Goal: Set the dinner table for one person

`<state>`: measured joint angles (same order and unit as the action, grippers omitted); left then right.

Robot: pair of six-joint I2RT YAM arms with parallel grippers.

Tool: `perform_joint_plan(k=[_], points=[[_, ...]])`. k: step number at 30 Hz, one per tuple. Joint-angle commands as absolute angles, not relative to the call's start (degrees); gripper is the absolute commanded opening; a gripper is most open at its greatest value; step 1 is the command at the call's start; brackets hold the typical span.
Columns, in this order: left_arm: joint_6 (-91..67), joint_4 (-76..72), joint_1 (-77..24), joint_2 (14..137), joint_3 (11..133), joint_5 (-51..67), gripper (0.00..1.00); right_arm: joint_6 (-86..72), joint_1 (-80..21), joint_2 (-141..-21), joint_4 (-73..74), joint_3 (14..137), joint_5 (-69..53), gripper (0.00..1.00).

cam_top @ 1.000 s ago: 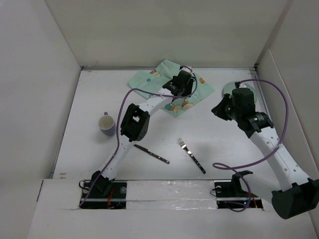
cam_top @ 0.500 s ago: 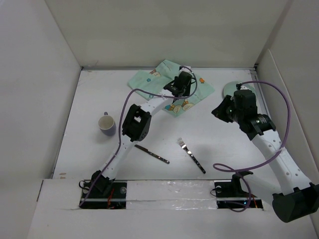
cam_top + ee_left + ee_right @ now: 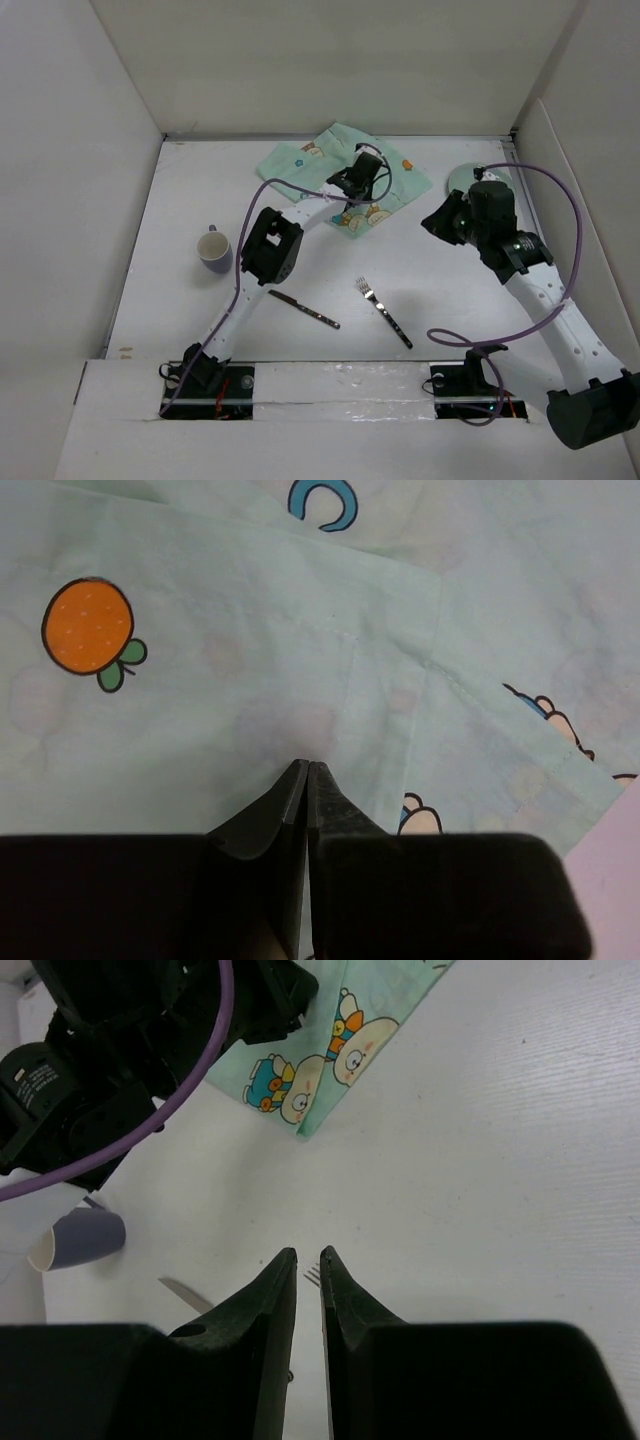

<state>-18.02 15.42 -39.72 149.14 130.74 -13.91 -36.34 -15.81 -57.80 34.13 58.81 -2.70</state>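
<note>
1. Shuts the left gripper (image 3: 306, 770) fully from about half open, tips pressed onto the mint placemat (image 3: 200, 680) at the far middle of the dinner table (image 3: 450, 300); cannot confirm any pinch of cloth.
2. Cracks the right gripper (image 3: 308, 1255) from shut to a narrow gap, holding nothing, above bare tabletop beside the plate (image 3: 460, 180).
3. Points to a placemat pull as the likely step in hand; leaves fork (image 3: 383, 312), knife (image 3: 303, 309) and cup (image 3: 213, 247) unplaced.

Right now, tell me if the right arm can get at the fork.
Probably yes: only bare dinner table lies between the right gripper and the fork; its jaws stand slightly apart, empty.
</note>
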Motion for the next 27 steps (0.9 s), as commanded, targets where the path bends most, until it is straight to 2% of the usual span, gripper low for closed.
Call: perform_joint_plan(k=[1,6,10,13,19,20,22,23,27], points=[[-15.84,16.2,-41.04,139.5,117.75,-14.58,0.0,-37.26,-15.56,-57.48,28.14,55.82,-3.87,0.21],[-14.5,11.78,-41.92,127.29,101.98,-12.93,0.0,-39.11,-15.03,-60.99,23.12,52.3,-2.29,0.22],[-13.19,10.3,-42.45,118.51,89.61,-10.47,0.0,-41.04,-13.72,-68.7,19.96,53.61,-2.2,0.37],[-12.4,8.44,-42.45,113.83,83.17,-8.71,0.0,-42.18,-13.71,-73.11,18.47,54.31,-1.94,0.42],[-13.18,10.03,-42.45,111.27,83.75,-9.58,0.0,-44.73,-12.22,-89.19,19.14,63.44,4.82,0.45],[-13.79,9.67,-42.45,111.53,84.72,-9.67,0.23,-45.08,-12.22,-91.56,20.47,65.55,5.62,0.45],[-14.41,10.02,-42.98,114.07,89.0,-9.14,0.45,-45.53,-11.6,-96.66,22.75,70.12,7.99,0.43],[-14.5,10.98,-44.11,115.65,90.95,-10.01,0.53,-45.79,-11.08,-97.81,23.37,71.27,8.87,0.43],[-13.19,17.13,-45.87,125.74,100.53,-13.71,0.63,-46.84,-10.55,-101.25,25.05,74.27,9.93,0.41]])
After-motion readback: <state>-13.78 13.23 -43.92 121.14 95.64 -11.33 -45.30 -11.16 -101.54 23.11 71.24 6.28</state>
